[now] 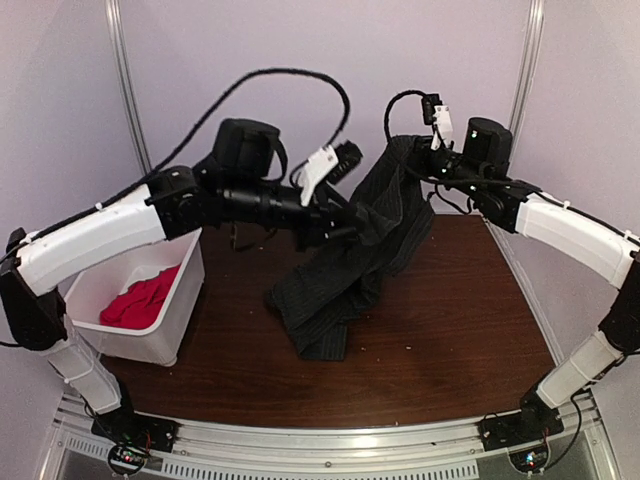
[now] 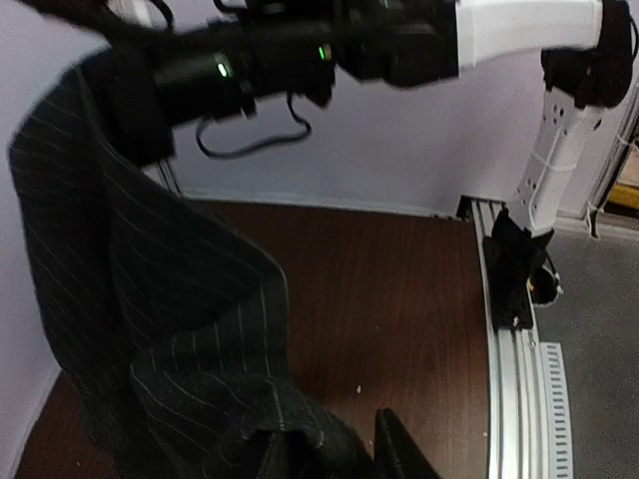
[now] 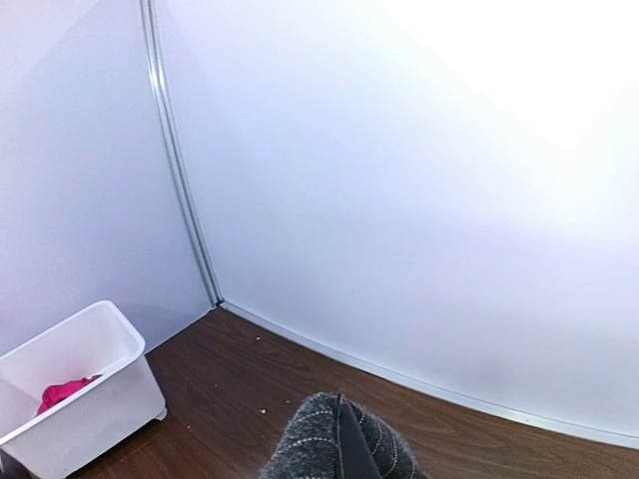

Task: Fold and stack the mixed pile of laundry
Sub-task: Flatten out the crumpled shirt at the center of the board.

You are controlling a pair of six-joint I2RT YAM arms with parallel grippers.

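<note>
Pinching shut with the right gripper [image 3: 340, 439] on a bunched edge of the dark charcoal pinstriped collared button-up shirt [image 1: 340, 290], raised high toward one o'clock in the top view. Hanging from that grip in a long drape toward the centre, with the lower folds heaped on the dark brown wooden table [image 1: 450, 330] at about seven o'clock of the pinch. Reaching in from nine o'clock with the left gripper [image 1: 340, 225], set against the hanging cloth partway down. Partly open there, but cannot tell whether gripping any fabric, with only one dark finger [image 2: 399, 449] and a fold of pinstripe just beside it showing in the left wrist view. Farther out at nine o'clock on the table, well apart from the shirt, a crumpled bright red short-sleeved T-shirt [image 1: 140, 298] inside the white rectangular plastic bin [image 1: 180, 312].
</note>
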